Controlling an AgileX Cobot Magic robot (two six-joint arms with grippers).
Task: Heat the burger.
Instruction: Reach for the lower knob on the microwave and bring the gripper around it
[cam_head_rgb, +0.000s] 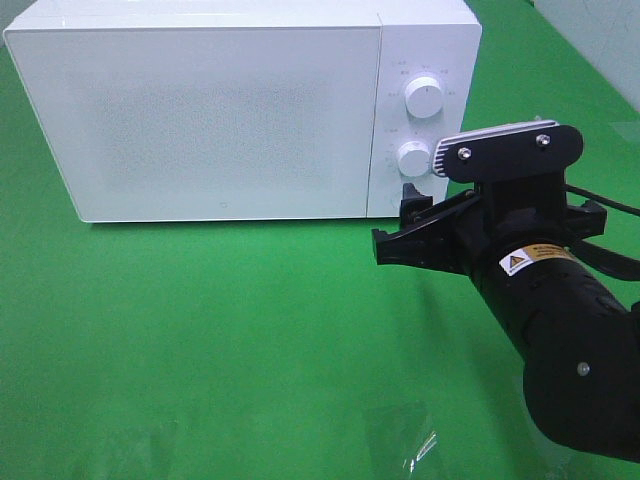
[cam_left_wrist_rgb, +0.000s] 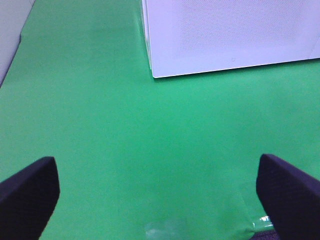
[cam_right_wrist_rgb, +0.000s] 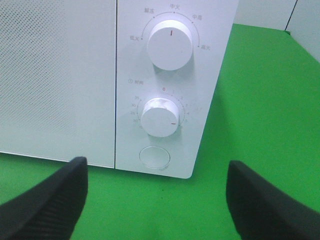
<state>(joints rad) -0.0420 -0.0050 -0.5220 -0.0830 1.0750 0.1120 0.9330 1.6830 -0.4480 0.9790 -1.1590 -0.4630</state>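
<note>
Looking for the burger: not in sight in any view; no bun and no plate lie on the green surface (cam_head_rgb: 200, 330).
Likely place: inside the white microwave (cam_head_rgb: 220, 110), judging by the shut door (cam_head_rgb: 200, 120). Its dotted panel is too cloudy to see through, so this is a guess.
Upper knob (cam_right_wrist_rgb: 170, 44): its red mark points straight up to the middle setting.
Lower knob (cam_right_wrist_rgb: 161, 116): the timer; its red mark sits to the lower right, away from the red zero at the top of the dial.
Round button (cam_right_wrist_rgb: 154, 157): below the timer, untouched.
Right fingers (cam_right_wrist_rgb: 50, 200): spread wide and holding nothing, hovering well back from the control panel, with a wide gap still before the knobs.
Left fingers (cam_left_wrist_rgb: 27, 192): released, fully apart, empty, hanging over bare green surface near the door-side front corner of the microwave.
Done so far: door closed and timer turned off zero, so the heating looks set.
Left to do: probably little beyond drawing the right arm back, unless the burger must also be taken out afterwards.
</note>
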